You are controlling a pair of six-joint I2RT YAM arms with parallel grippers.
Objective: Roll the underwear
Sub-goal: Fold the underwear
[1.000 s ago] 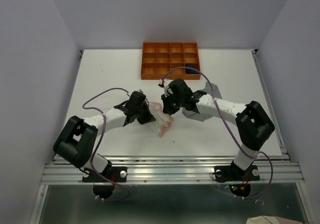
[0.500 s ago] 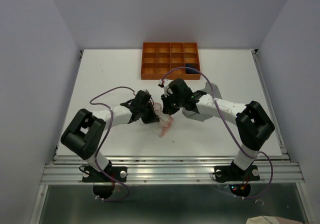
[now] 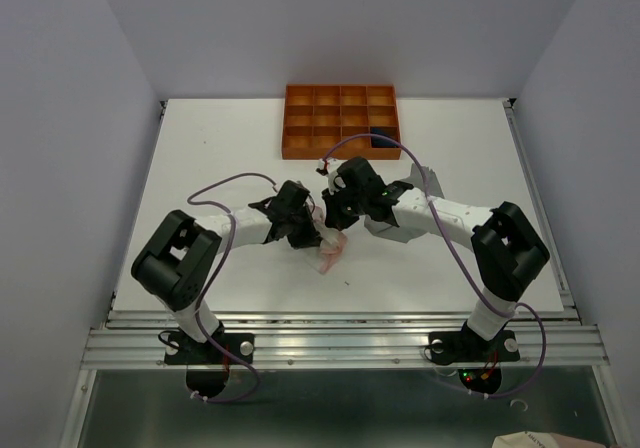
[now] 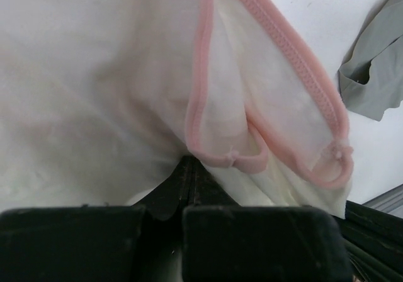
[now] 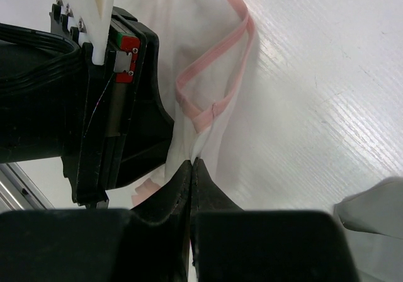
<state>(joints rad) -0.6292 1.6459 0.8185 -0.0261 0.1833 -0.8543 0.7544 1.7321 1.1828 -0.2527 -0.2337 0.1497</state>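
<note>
pink-white underwear gripped by left end effector, right end effector; left nearer now.

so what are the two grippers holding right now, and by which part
Both hold the pale pink underwear. The left gripper and the right gripper each pinch thin cloth just beside its pink trimmed edge.

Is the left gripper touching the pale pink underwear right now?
Touching. In the left wrist view, the left gripper is shut and pinches a fold of the pale pink underwear, with cloth bunched right at its tips.
</note>
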